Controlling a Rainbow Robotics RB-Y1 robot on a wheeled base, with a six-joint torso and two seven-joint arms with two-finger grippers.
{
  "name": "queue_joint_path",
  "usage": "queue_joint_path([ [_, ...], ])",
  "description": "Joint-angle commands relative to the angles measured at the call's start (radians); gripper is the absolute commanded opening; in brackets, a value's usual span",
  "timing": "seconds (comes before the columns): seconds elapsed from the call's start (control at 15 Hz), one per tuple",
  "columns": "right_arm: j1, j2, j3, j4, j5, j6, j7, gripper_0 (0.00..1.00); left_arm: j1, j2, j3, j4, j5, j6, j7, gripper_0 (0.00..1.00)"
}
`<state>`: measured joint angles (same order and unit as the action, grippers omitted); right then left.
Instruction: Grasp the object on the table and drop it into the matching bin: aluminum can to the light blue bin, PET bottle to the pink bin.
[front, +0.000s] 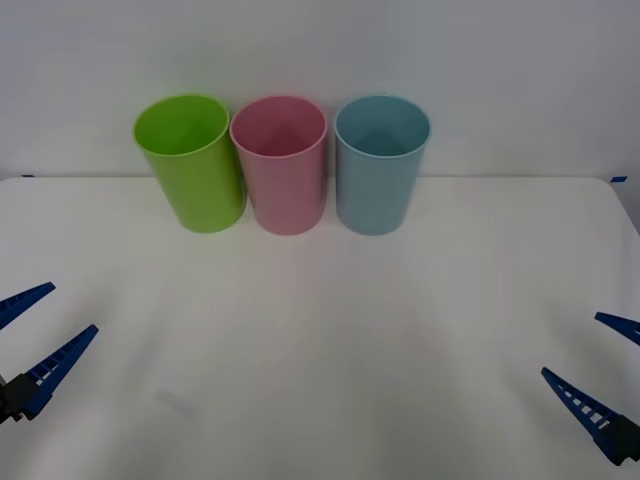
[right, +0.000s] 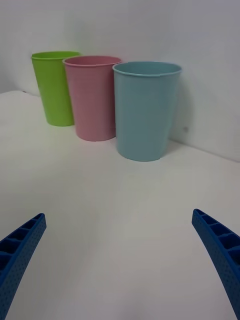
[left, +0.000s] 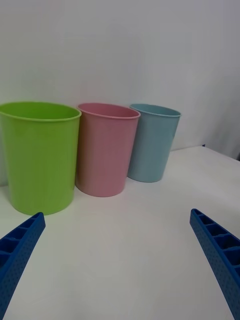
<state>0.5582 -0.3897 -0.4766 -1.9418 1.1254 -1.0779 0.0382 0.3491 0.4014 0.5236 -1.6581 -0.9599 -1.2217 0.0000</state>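
Observation:
The object, whether aluminum can or PET bottle, is out of view. At the back of the white table (front: 320, 340) the light blue bin (front: 378, 195) (right: 146, 115) (left: 151, 145) stands upright beside the pink bin (front: 288, 195) (right: 93, 100) (left: 105, 152). Well above the table's near left edge, my left gripper (front: 72, 308) (left: 117, 214) is open with nothing between its fingers. My right gripper (front: 570, 345) (right: 118, 215) is open and holds nothing at the near right edge. Both are well short of the bins.
A lime green bin (front: 200, 190) (right: 56, 90) (left: 37, 160) stands left of the pink bin, the three in a tight row against a white wall. Bare white tabletop stretches between the grippers and the bins.

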Motion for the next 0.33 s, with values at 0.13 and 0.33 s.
queue_joint_path([
  [0.13, 0.012, 0.0, 0.009, 0.001, -0.001, 0.026, 0.008, 1.0, 0.0, 0.0, 0.0, 0.0, 0.0, 0.0, 0.0, 1.0],
  [0.33, 0.017, 0.0, 0.012, 0.0, -0.001, 0.026, 0.008, 1.0, 0.0, 0.0, 0.0, 0.0, 0.0, 0.0, 0.0, 1.0],
])
